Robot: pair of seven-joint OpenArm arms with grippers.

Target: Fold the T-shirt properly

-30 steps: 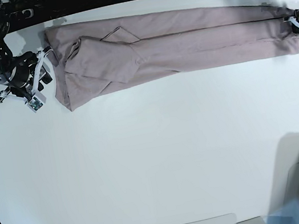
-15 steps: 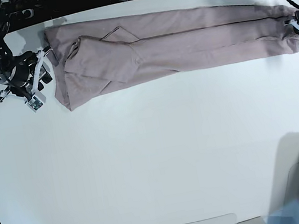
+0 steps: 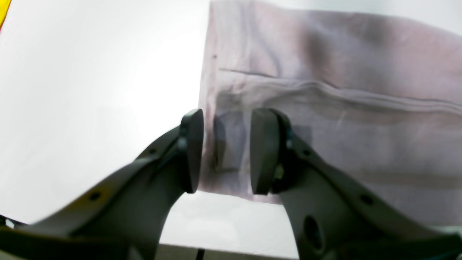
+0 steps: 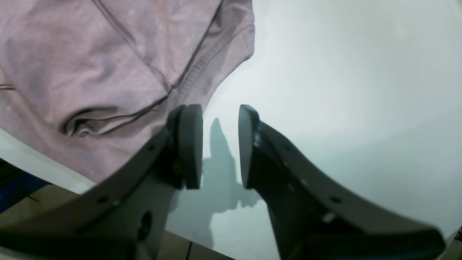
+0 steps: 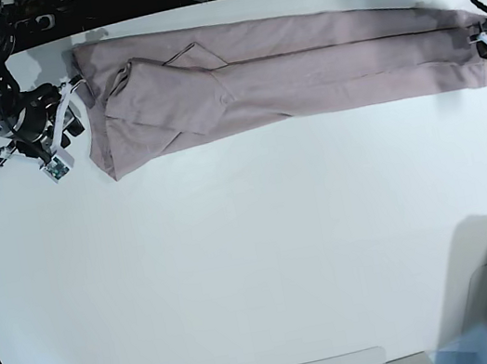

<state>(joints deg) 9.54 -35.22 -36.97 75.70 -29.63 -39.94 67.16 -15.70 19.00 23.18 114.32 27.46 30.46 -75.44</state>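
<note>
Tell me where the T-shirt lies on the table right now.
In the base view the T-shirt lies as a long folded strip along the table's far edge, spanning between the two hands.

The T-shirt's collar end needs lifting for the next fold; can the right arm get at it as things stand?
Probably yes: the right pincer stands open just off the T-shirt collar edge, with only bare table between them and nothing in the way.

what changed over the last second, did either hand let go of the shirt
The left hand has opened at the hem end of the T-shirt, letting the cloth go and rising slightly above it. The right hand stayed open over the bare table beside the collar end. The shirt kept its long folded strip shape.
</note>
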